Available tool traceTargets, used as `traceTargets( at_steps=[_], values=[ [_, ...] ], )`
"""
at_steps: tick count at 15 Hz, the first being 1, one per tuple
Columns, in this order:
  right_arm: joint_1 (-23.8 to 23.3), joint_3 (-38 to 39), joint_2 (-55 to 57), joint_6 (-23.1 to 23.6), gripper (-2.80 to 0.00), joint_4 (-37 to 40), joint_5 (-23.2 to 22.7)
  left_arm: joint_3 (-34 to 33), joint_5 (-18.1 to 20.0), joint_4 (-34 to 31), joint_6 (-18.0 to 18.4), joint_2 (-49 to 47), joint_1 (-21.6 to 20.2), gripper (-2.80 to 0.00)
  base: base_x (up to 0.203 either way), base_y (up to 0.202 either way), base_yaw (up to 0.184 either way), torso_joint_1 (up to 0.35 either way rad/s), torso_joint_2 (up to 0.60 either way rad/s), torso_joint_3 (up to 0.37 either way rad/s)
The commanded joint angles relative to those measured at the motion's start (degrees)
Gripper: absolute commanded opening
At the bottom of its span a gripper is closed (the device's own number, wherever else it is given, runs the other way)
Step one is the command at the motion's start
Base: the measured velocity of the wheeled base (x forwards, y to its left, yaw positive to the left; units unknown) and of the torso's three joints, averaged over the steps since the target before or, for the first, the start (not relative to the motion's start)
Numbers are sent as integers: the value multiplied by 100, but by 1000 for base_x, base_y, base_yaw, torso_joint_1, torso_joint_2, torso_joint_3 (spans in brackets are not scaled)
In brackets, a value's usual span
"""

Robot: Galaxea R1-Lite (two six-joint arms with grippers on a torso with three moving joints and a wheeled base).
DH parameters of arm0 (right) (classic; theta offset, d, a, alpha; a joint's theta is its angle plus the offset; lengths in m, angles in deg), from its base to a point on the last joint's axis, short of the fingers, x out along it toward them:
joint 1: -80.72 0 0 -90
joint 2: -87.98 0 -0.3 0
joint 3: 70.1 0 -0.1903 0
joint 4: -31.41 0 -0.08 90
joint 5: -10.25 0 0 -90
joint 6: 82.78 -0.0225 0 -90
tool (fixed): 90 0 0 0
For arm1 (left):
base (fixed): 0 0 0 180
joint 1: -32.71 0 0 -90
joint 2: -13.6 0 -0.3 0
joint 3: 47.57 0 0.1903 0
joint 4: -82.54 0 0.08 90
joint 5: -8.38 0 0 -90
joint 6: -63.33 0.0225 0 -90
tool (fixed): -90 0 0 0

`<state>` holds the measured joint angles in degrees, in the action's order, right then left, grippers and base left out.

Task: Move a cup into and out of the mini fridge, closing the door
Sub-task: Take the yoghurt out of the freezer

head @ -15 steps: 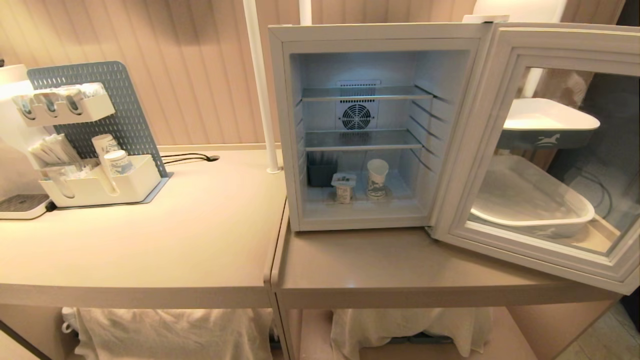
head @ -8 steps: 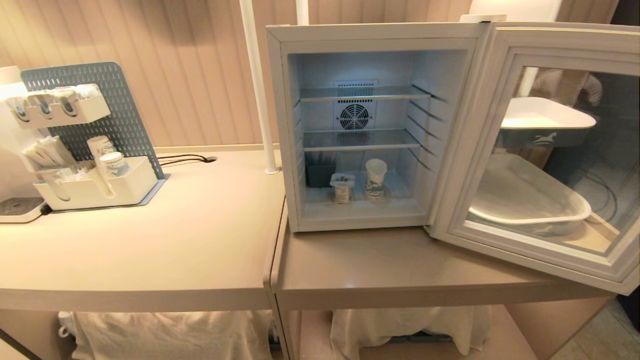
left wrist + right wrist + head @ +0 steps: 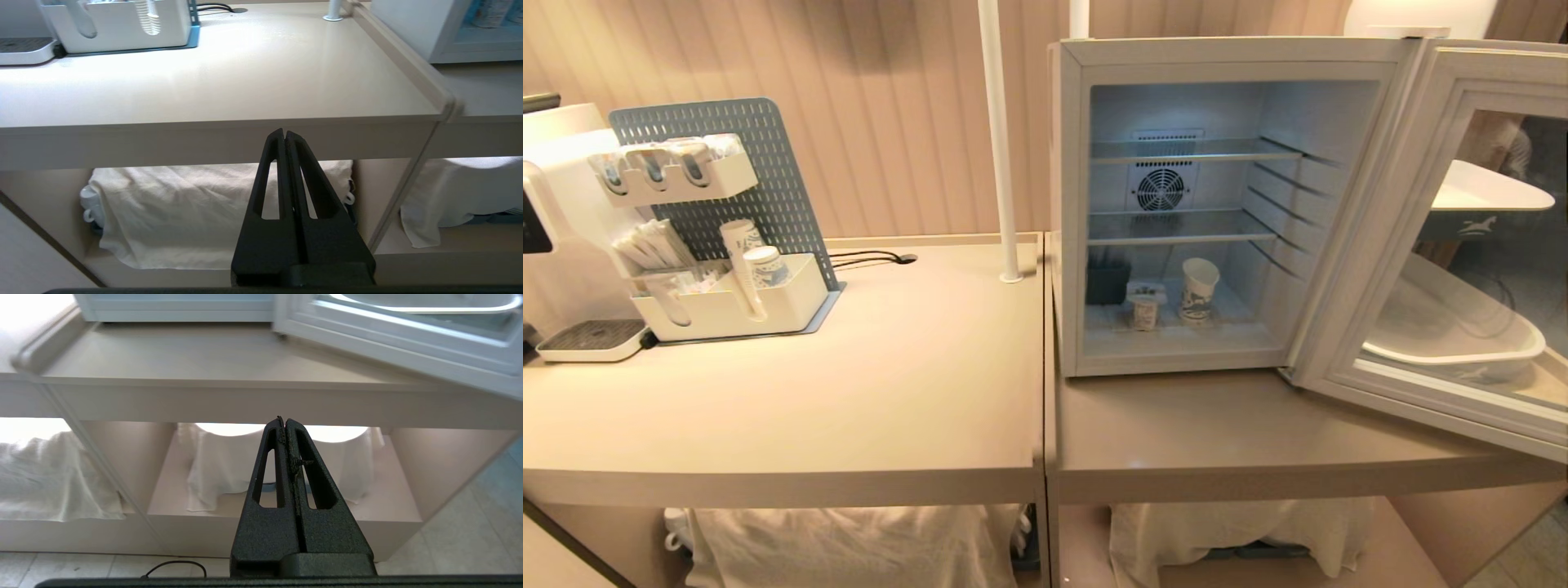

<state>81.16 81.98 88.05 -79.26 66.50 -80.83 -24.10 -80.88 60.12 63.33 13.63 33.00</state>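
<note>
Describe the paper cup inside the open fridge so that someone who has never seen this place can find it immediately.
Find the white mini fridge on the right-hand counter, its door swung open. On the fridge floor, below both shelves, stand three things: a dark box, a small foil-lidded pot, then the cup farthest right. It is the tallest, tapered, white with a blue-green print low down.

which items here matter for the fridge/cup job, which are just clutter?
Job:
- cup, upright on the mini fridge floor
- door, swung wide open
- left gripper and right gripper, both shut, empty, below the counter edge

Clutter:
- foil-lidded pot beside the cup
- dark box
- pegboard organiser
- stacked cups
</note>
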Motion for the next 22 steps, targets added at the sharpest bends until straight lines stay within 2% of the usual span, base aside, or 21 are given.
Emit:
traceTargets(
  at_steps=[1,8,22],
  values=[
    [0,-2,2,8,-280,6,-7,-1,-4,3,0,6,-3,-280,0,193,0,2,2,-2],
    [0,-2,2,3,-280,6,-7,-1,2,12,0,6,-3,-280,0,163,1,2,3,2],
    [0,-2,2,-1,-280,-3,-7,-1,-4,-15,9,6,-3,-280,6,0,0,0,0,0]
  ],
)
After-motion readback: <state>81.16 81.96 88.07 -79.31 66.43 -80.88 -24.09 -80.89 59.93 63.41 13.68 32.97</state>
